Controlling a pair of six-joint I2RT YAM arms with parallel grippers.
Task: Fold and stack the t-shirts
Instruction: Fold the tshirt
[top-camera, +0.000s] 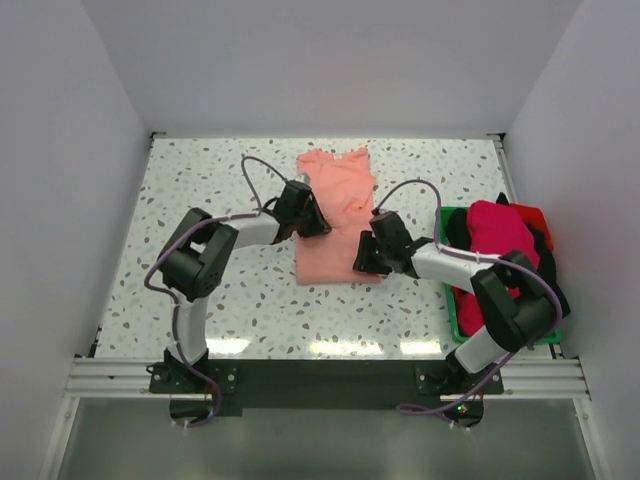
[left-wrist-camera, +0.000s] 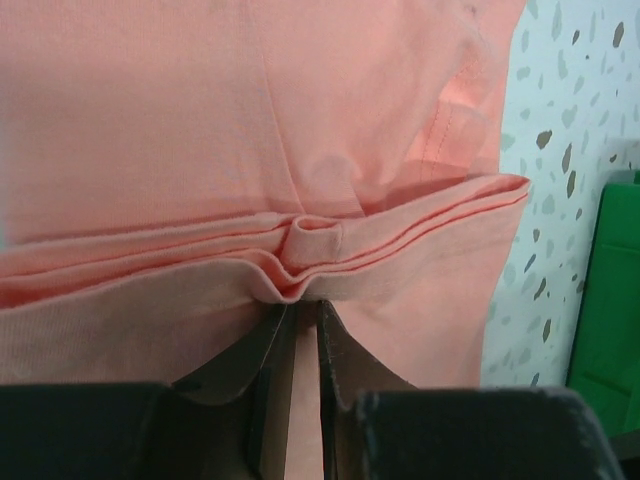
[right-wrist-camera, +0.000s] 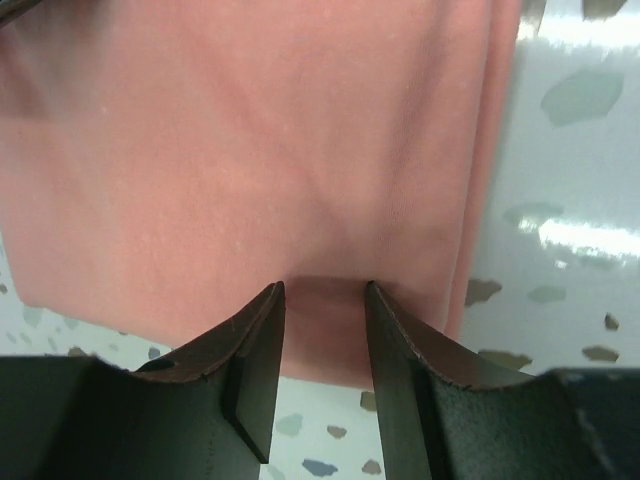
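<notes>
While the left gripper (left-wrist-camera: 300, 312) is pinching a fold of the salmon-pink t-shirt (top-camera: 335, 190), the right gripper (right-wrist-camera: 322, 292) is straddling its hem, grip unclear; the green tray (left-wrist-camera: 610, 300) is sitting nearby.

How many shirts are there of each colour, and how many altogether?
Salmon-pink shirt: 1, spread on the table
Magenta shirt: 1, in the green tray
Red shirt: 1, in the tray
Black shirt: 1 that I can make out, in the tray; the heap may hide more
Total: 4 shirts
</notes>
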